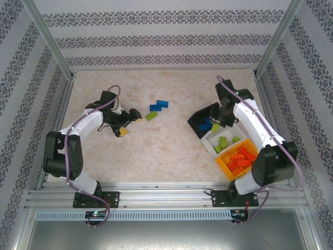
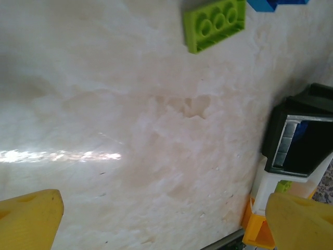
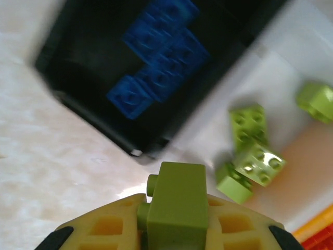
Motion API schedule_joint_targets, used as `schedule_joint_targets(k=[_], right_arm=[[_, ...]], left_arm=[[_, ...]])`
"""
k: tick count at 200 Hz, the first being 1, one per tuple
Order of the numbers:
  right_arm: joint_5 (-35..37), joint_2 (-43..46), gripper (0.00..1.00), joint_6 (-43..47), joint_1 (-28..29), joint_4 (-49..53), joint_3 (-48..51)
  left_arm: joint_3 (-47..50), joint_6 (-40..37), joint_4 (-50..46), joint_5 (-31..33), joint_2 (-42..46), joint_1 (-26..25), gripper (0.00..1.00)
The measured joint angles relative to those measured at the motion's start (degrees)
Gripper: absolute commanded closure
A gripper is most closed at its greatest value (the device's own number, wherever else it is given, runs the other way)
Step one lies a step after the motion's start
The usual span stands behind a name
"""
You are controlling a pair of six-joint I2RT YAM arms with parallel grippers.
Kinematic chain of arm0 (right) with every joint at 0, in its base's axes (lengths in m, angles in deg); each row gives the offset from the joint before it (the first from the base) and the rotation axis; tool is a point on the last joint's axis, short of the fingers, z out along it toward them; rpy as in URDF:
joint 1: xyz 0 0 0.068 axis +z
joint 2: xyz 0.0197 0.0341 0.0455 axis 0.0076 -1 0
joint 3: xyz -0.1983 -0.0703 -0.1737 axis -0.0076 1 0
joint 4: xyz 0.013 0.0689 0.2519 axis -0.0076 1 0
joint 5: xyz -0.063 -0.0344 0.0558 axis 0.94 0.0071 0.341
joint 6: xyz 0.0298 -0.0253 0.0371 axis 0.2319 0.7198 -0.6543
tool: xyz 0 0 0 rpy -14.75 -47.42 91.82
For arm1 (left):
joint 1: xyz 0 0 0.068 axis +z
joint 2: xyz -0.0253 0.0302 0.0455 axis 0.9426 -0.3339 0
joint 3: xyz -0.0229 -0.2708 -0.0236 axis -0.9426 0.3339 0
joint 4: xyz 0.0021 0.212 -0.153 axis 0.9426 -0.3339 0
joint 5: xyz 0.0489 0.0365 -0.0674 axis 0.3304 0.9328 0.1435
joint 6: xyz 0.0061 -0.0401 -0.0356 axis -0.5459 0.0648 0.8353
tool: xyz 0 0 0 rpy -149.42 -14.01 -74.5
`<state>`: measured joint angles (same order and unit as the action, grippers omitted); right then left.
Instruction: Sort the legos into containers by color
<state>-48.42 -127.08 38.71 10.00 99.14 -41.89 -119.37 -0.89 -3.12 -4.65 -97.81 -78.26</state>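
Clearly, the right pincer [image 3: 173, 225] clamps a green lego [image 3: 178, 200].

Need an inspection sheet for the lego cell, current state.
Surface: beige table, no spills seen.
Job's things: two blue legos and a green lego loose on the table; black bin holds blue, white bin green, orange bin orange-red.
Clutter: nothing seen.
Grippers: left gripper open, empty; right gripper shut on a green brick, at the bins.
Cables: purple cable along each arm, no snag seen.
Surroundings: patterned walls, metal frame.
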Motion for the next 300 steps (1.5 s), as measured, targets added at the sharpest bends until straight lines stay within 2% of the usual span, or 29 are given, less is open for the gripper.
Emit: schedule_joint_targets(k=[23, 35, 50, 62, 75, 88, 121, 149, 185, 242, 280, 300], right_arm=[[-0.1, 0.3, 0.73, 0.3, -4.2, -1.7, 6.4], [-0.1, 0.3, 0.64, 0.7, -6.0, -2.3, 7.8], [0.0, 0.2, 0.61, 1.4, -7.7, -3.3, 8.2], [0.2, 0.2, 0.56, 1.9, -8.1, -4.0, 8.2], [0.3, 0.2, 0.44, 2.3, -8.4, -4.5, 8.1], [0.7, 0.2, 0.41, 3.0, -8.4, -4.6, 7.8], [0.4, 0.2, 0.38, 2.9, -7.3, -6.0, 3.5], [-2.2, -2.9, 0.35, 2.4, -1.3, -7.9, -3.8], [-7.2, -8.9, 0.34, 1.8, 4.0, -12.0, -9.7], [-14.2, -6.8, 0.34, -0.2, 1.0, -17.8, -4.5], [-17.7, -4.8, 0.34, 0.2, -1.1, -18.6, -1.4], [-18.2, -4.7, 0.35, 0.5, -1.7, -18.1, -1.4]], left_arm=[[-3.1, 0.2, 0.0, 0.0, -2.1, -1.7, 0.0], [-4.2, 0.2, 0.0, 0.0, -2.4, -1.9, 0.0], [-5.2, 0.1, -0.5, 0.0, -2.6, -1.9, 0.0], [-6.4, -0.2, -1.5, 0.0, -3.2, -1.9, 0.0], [-7.4, -0.7, -2.4, 0.0, -4.0, -1.9, 0.0], [-7.6, -0.9, -2.8, 0.3, -4.2, -1.9, 0.0], [-8.7, -1.0, -4.9, 1.2, -4.7, -1.9, 0.0], [-11.6, -1.9, -6.9, 3.1, -5.2, -2.0, 0.0], [-23.9, -11.2, -15.4, 12.0, -12.4, -5.6, 0.0], [-42.6, -29.6, -27.0, 27.0, -29.4, -16.3, 0.05], [-45.2, -35.4, -28.0, 33.5, -34.9, -17.3, 0.07], [-46.9, -36.8, -28.0, 35.2, -36.4, -17.2, 0.11]])
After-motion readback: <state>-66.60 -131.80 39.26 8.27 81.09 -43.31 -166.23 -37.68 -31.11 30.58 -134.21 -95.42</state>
